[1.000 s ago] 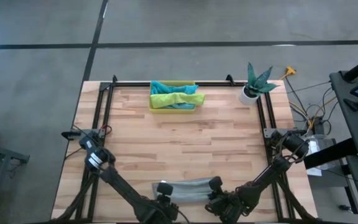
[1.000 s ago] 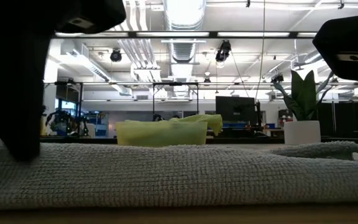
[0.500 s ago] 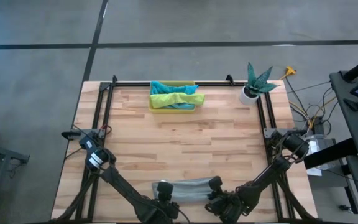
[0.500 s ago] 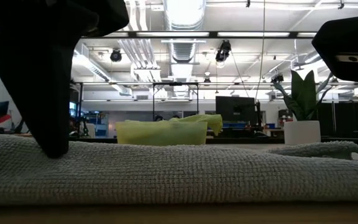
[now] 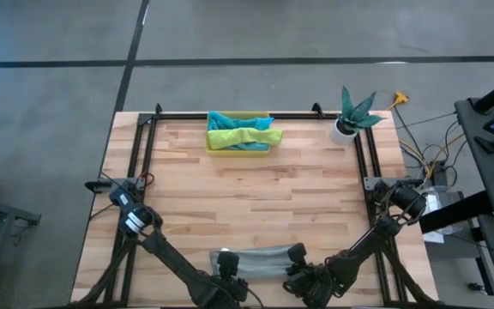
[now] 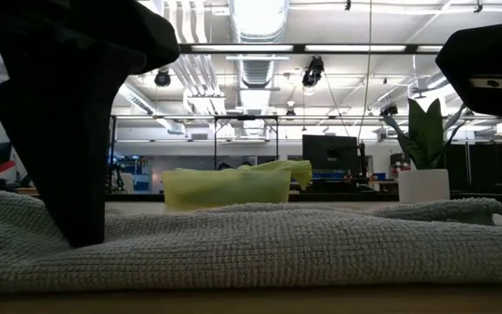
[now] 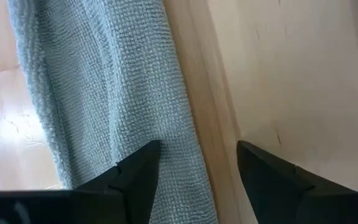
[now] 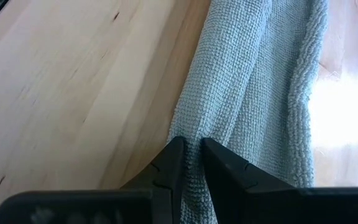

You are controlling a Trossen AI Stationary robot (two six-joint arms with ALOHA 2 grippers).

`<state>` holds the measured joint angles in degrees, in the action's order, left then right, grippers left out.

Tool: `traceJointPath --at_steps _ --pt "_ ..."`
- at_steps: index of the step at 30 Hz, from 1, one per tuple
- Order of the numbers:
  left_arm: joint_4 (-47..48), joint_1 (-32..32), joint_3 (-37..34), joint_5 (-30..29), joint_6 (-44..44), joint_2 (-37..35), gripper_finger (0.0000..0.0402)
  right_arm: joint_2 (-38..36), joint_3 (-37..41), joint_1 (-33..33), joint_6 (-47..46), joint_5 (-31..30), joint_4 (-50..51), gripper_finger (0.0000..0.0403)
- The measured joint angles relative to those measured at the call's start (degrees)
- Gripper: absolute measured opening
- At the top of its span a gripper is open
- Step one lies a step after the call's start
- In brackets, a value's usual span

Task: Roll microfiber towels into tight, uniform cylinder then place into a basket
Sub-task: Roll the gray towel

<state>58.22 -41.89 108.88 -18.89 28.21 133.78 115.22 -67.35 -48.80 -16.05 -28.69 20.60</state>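
Observation:
A grey towel (image 5: 260,260) lies as a long folded strip on the wood by the table's near edge, running left to right. My left gripper (image 7: 194,155) stands open at its left end, one finger over the cloth and the other over bare wood. My right gripper (image 8: 191,152) is shut on the towel (image 8: 247,93) near its right end. The yellow basket (image 5: 238,146) sits at the far edge with a teal towel (image 5: 221,120) and a lime green towel (image 5: 243,136) in it. My left gripper has let the cloth out of its jaws. One fingertip (image 6: 81,231) stands on the grey towel's top near its left end, coming from above, and the cloth (image 7: 166,124) lies flat under it. My right gripper pinches a raised fold at the towel's long edge (image 8: 194,127) between its two fingers. The fingers come from above and slant along the strip. The towel stays on the table, slack.
A white pot with a plant (image 5: 350,116) stands at the far right corner. A black frame rail (image 5: 230,114) runs along the far edge behind the basket. Bare wood (image 5: 247,197) spreads between the basket and the grey towel.
My left gripper has opened and let go of the grey towel. Its finger has shifted a little toward the table's right along the strip. The cloth at that end has settled and dips under the fingertip. My right gripper has kept its hold.

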Motion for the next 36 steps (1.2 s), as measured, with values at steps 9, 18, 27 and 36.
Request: traceJointPath --at_steps 9,18,27,36 --pt "-0.1 0.2 0.0 0.4 0.0 -1.1 0.0125 -0.1 -0.7 -0.1 2.0 -0.3 0.1 0.0059" --pt "1.3 0.9 -0.6 1.3 -0.4 -1.4 0.0008 -2.4 -1.6 -1.4 5.2 -3.9 0.0 0.0059" --pt "1.2 1.4 -0.6 3.2 -0.1 -1.5 0.0002 -2.5 -1.6 -3.2 6.0 -2.9 -1.6 0.0060" --pt "1.0 1.4 -0.6 3.6 0.0 -1.6 0.0002 -2.3 -1.0 -3.8 5.7 -1.1 -1.4 0.0066"
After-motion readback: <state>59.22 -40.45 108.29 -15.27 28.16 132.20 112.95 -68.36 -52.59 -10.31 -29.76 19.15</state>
